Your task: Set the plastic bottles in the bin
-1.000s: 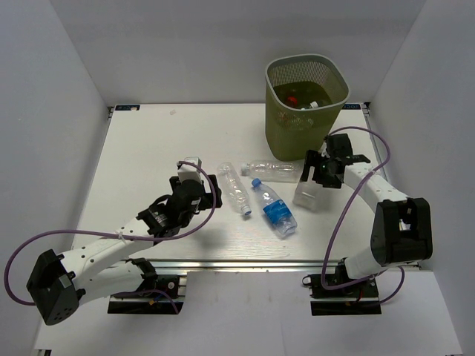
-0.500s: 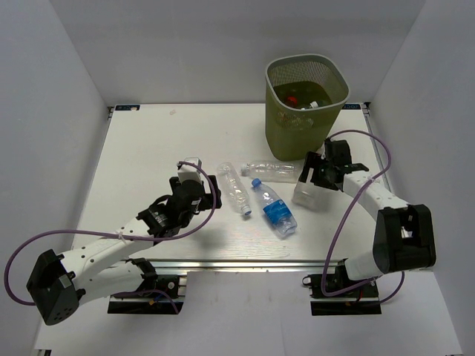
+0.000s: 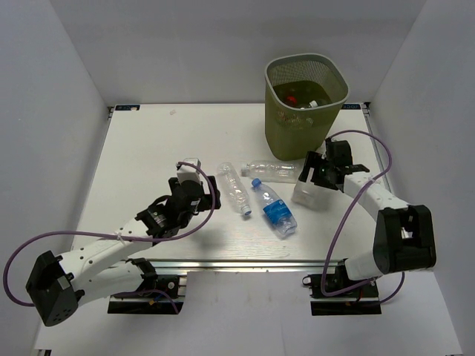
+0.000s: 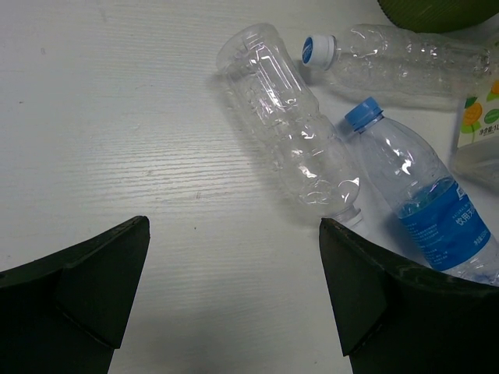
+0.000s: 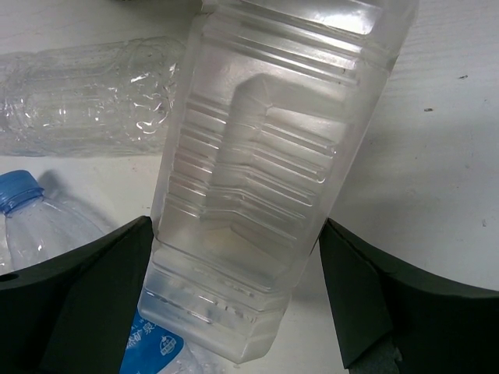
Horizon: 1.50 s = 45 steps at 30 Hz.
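Observation:
The olive-green mesh bin (image 3: 306,111) stands at the back right, with a red-capped bottle (image 3: 292,96) and another clear one inside. Several bottles lie on the table. A plain clear bottle (image 3: 234,188) (image 4: 292,148) lies nearest my left gripper. A second clear bottle (image 3: 271,170) (image 4: 405,62) lies by the bin's foot. A blue-capped, blue-labelled bottle (image 3: 274,208) (image 4: 425,210) lies nearer the front. My left gripper (image 3: 194,183) (image 4: 234,226) is open and empty, just left of the plain bottle. My right gripper (image 3: 315,176) (image 5: 234,226) is partly closed, its jaws either side of a square ribbed clear bottle (image 3: 308,194) (image 5: 257,171).
White walls close in the table on the left, back and right. The bin stands just behind the right gripper. The clear bottle (image 5: 86,97) and the blue-capped bottle (image 5: 31,210) lie close to the left of the square bottle.
My right gripper has stayed almost still over the square bottle. The left arm and the other bottles have hardly moved.

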Motion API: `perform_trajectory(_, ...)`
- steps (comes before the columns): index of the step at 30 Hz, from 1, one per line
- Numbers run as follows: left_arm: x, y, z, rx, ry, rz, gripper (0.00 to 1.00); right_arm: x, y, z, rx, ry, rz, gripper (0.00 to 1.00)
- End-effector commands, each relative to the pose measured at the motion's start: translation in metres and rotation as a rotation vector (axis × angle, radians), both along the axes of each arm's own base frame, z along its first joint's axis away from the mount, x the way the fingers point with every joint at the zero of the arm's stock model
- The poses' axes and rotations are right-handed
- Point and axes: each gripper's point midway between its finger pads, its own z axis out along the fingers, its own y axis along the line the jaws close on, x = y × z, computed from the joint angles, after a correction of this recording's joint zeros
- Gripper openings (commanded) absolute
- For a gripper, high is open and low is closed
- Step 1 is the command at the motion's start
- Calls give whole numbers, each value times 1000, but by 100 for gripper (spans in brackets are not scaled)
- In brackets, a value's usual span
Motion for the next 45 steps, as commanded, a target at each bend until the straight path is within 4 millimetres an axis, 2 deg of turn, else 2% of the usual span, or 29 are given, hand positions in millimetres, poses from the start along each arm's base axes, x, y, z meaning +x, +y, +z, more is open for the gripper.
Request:
perform_trajectory(1, -2, 0, 12, -35, -19, -1, 99, -61, -14, -29, -70, 225, 36, 71)
perform_trajectory(6, -2, -3, 5, -30, -8, -9, 99, -59, -11, 8, -33, 105, 32, 66)
perform_trajectory(13, 2, -12, 10, -40, -23, -35, 99, -57, -9, 55, 30, -34, -25, 63)
perform_trajectory(16, 2, -13, 9, -36, -22, -47, 99, -57, -8, 66, 43, -63, -31, 62)
perform_trajectory(21, 2, -15, 9, -47, -26, -55, 99, -67, -8, 52, 59, -19, -29, 62)
perform_trajectory(24, 2, -15, 9, -47, -26, -55, 99, -65, -10, 51, 69, -31, -41, 73)
perform_trajectory(25, 1, -15, 12, -53, -32, -55, 99, -65, -8, 50, 84, -25, -44, 82)
perform_trajectory(28, -1, -12, 8, -47, -26, -55, 99, -60, -3, 48, 136, -8, -48, 90)
perform_trajectory(32, -2, -11, 10, -48, -27, -55, 99, -58, -2, 30, 160, 36, -67, 90)
perform_trajectory(33, -3, -10, 12, -50, -29, -55, 99, -51, -5, 29, 160, 13, -71, 90)
perform_trajectory(34, -4, -7, 10, -39, -25, -47, 99, -57, -6, 12, 148, 62, -71, 90)
perform_trajectory(37, -6, -3, 12, -44, -27, -35, 99, -57, -10, -1, 151, 103, -96, 90)
perform_trajectory(41, -8, -1, 14, -52, -24, -31, 99, -58, -10, -14, 178, 135, -116, 90)
perform_trajectory(45, -9, 0, 12, -53, -16, -27, 99, -57, 2, -18, 282, 165, -140, 90)
